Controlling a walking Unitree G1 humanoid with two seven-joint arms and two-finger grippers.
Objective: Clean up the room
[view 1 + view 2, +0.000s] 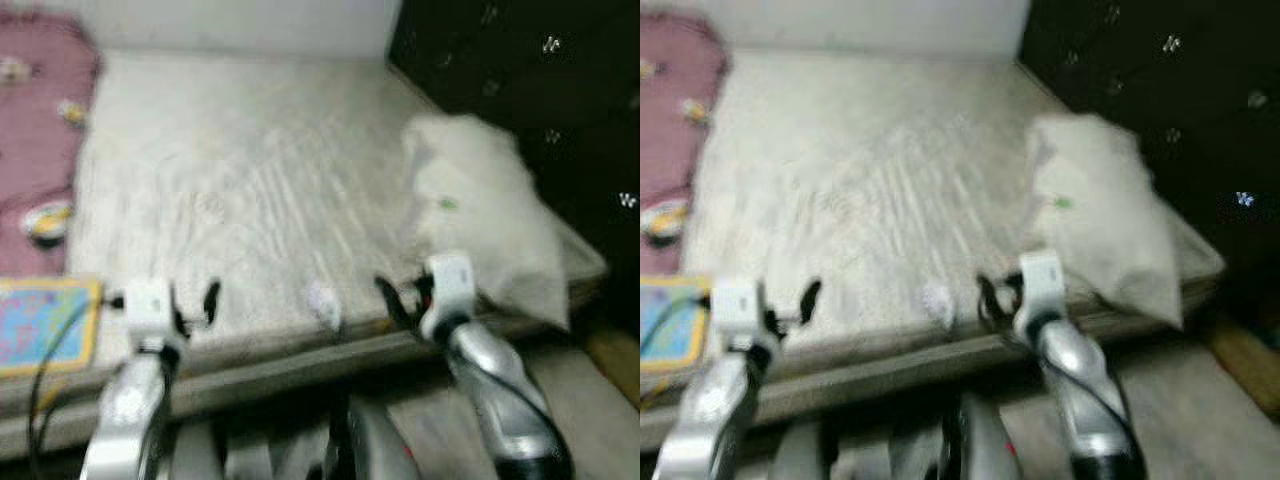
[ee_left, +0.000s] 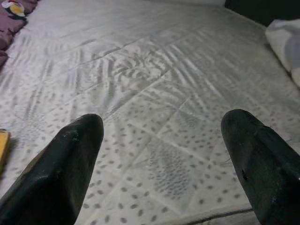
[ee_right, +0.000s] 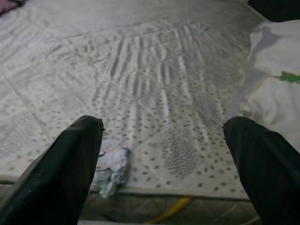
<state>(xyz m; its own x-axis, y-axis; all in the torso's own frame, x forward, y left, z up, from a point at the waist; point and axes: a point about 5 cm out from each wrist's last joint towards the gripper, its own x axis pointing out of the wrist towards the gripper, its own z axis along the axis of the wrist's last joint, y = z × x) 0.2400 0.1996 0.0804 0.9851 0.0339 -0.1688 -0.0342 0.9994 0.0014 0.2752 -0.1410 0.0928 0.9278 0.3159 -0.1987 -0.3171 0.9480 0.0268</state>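
Approaching the bed to clear litter.
Both the left gripper (image 1: 192,303) and right gripper (image 1: 405,296) hang spread, empty; a crumpled wrapper (image 3: 110,169) lies lower centre on the mattress (image 1: 250,180) edge, probably the next pick.

— What do we see of our own body?

— Two silver, glossy arms, each ending in a white boxy wrist block. A thin black cable loops beside the left arm.

— And the claws?

— On the left claw (image 1: 195,305) and the right claw (image 1: 398,297) we see two long black fingers (image 2: 70,168) apiece, matte, broad and round-tipped, faintly scuffed up close.
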